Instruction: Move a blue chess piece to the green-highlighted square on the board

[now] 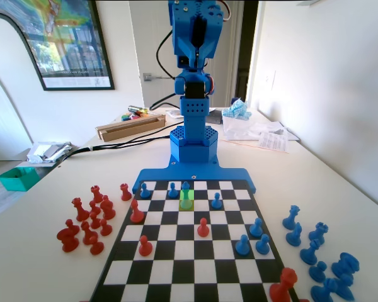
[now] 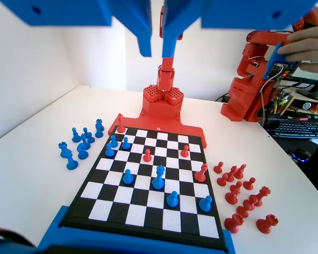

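The blue chess piece (image 1: pixel 186 190), slim with a pointed top, stands upright on the green-highlighted square (image 1: pixel 186 204) in the third row from the blue arm's end of the board (image 1: pixel 176 251). In the wrist view the same blue chess piece (image 2: pixel 159 177) stands near the middle of the board (image 2: pixel 108 209), far below the jaws. My gripper (image 2: pixel 156 50) is held high above the board's near edge, its jaws almost together with nothing between them. In the fixed view the blue arm (image 1: pixel 195 38) is folded upright over its base.
Blue pawns (image 1: pixel 242 245) and red pieces (image 1: pixel 203 228) are scattered over the board. Several red pieces (image 1: pixel 88 220) stand off the board at the fixed view's left, several blue pieces (image 1: pixel 315 251) at its right. Boxes and papers (image 1: pixel 129 126) lie behind the arm.
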Controlling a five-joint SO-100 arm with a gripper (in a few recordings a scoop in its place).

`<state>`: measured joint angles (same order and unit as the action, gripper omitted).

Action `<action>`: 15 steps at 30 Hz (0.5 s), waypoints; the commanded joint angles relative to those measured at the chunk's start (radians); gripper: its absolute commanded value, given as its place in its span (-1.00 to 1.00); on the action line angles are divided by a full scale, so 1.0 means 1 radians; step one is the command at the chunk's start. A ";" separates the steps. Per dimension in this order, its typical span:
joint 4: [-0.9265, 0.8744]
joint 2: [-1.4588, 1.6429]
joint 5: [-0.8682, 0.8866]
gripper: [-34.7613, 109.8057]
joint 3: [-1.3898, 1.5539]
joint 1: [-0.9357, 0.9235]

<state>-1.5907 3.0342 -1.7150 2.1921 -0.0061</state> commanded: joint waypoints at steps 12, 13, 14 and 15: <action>0.018 -0.023 -0.164 -0.51 -0.028 0.028; 0.020 -0.048 -0.186 -0.51 -0.038 0.037; 0.021 -0.077 -0.209 -0.51 -0.051 0.044; 0.034 -0.104 -0.232 -0.51 -0.061 0.052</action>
<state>-1.5754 3.0005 -1.8684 2.1921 0.0153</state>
